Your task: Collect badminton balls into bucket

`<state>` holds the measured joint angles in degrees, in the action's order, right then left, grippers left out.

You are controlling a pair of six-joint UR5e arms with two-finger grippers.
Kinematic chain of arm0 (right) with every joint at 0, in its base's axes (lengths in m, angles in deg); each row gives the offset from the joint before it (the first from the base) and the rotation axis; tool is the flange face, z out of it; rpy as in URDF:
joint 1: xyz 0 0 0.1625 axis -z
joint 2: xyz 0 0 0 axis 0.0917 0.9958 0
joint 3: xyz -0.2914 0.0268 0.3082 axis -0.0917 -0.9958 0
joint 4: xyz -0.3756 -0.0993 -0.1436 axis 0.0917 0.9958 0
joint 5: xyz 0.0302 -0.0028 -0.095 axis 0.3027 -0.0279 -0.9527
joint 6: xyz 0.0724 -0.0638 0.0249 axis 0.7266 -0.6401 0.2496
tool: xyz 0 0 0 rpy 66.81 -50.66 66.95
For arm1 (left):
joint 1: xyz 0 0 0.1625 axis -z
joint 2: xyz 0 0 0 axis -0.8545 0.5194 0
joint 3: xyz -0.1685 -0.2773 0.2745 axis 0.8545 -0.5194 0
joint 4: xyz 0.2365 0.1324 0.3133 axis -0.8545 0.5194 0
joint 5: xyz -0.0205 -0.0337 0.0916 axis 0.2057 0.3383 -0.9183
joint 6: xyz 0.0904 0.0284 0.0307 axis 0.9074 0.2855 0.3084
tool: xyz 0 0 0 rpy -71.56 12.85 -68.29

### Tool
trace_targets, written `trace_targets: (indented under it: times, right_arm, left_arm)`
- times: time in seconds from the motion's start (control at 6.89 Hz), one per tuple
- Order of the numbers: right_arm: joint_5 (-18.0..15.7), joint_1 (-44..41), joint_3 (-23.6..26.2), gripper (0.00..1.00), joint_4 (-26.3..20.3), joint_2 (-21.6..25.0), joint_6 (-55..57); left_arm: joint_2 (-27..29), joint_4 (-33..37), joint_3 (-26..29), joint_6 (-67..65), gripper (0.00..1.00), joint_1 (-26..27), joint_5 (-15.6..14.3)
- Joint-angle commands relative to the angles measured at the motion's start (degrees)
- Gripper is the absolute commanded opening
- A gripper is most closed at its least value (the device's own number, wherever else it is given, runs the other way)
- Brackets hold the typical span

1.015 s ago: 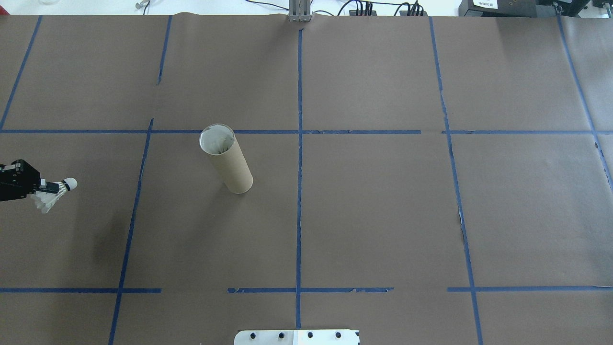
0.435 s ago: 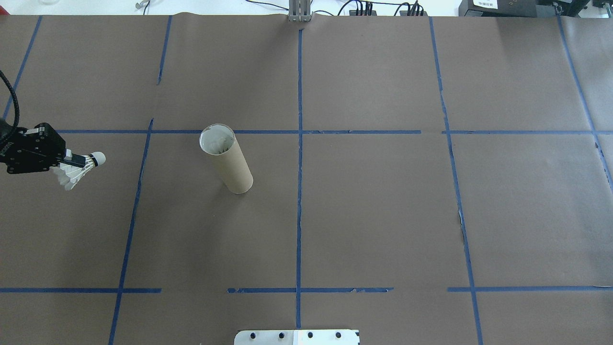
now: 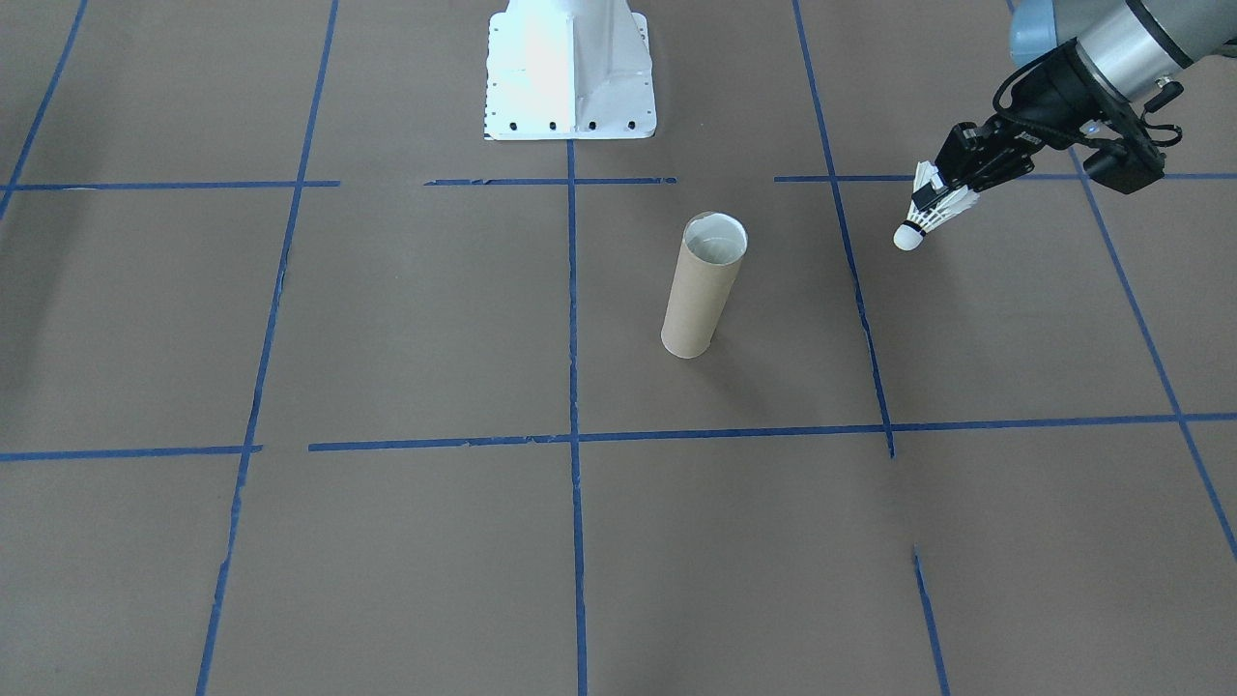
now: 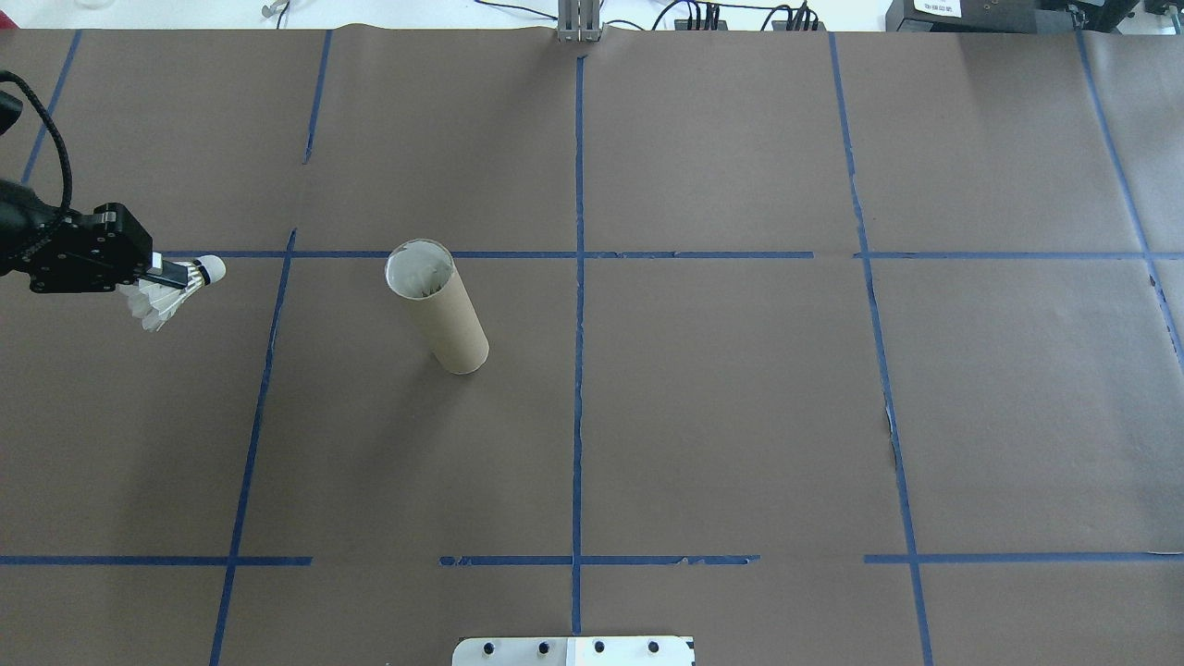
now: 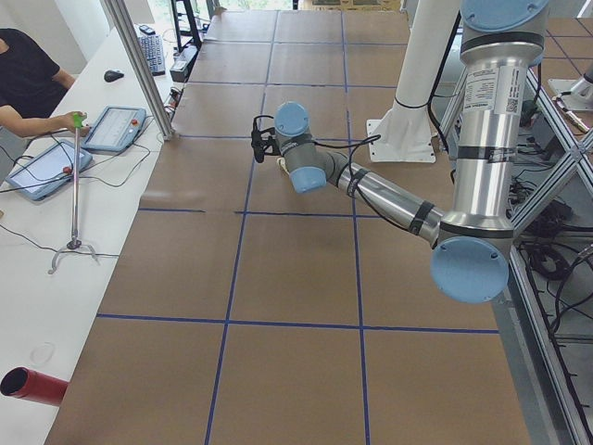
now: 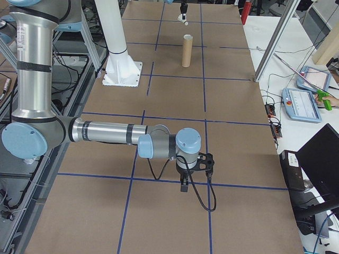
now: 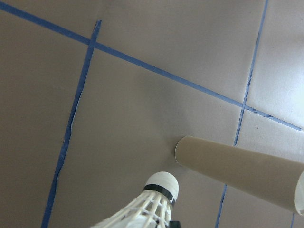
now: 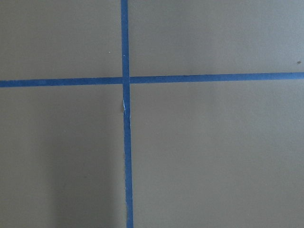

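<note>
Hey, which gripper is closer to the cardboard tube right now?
Left. The left gripper, holding the shuttlecock, is beside the tube, on the robot's left. The right gripper hangs far off at the table's other end.

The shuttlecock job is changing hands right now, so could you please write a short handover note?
Left gripper: shut on the shuttlecock, held in the air short of the cardboard tube, cork tip toward it.
Right gripper: parked high at the table's far end from the tube; state unclear.
Tube: upright, open top.
Done: pickup.
Left: carry over the tube mouth, release.
</note>
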<state>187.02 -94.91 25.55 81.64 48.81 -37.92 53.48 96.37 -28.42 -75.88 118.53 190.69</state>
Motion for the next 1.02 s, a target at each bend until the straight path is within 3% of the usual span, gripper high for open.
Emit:
trace_targets:
  times: [0.0, 0.15, 0.44, 0.58, 0.73, 0.87]
  right_arm:
    - [0.0, 0.0, 0.0, 1.00, 0.0, 0.0, 0.0]
    - [0.0, 0.0, 0.0, 1.00, 0.0, 0.0, 0.0]
    - [0.0, 0.0, 0.0, 1.00, 0.0, 0.0, 0.0]
    - [0.0, 0.0, 0.0, 1.00, 0.0, 0.0, 0.1]
    - [0.0, 0.0, 0.0, 1.00, 0.0, 0.0, 0.0]
    - [0.0, 0.0, 0.0, 1.00, 0.0, 0.0, 0.0]
  left_arm:
    - [6.6, -23.2, -9.0, 9.0, 0.00, -0.2, -5.5]
    - [13.1, -37.2, -12.6, 12.0, 0.00, -1.2, -7.6]
    - [31.1, -65.1, -13.7, 13.8, 0.00, -7.9, -18.2]
    - [38.2, -73.2, -12.1, 15.1, 0.00, -10.5, -21.0]
    - [44.8, -78.4, -7.7, 17.3, 0.00, -11.4, -21.5]
    - [50.7, -82.1, -2.2, 18.4, 0.00, -14.2, -24.7]
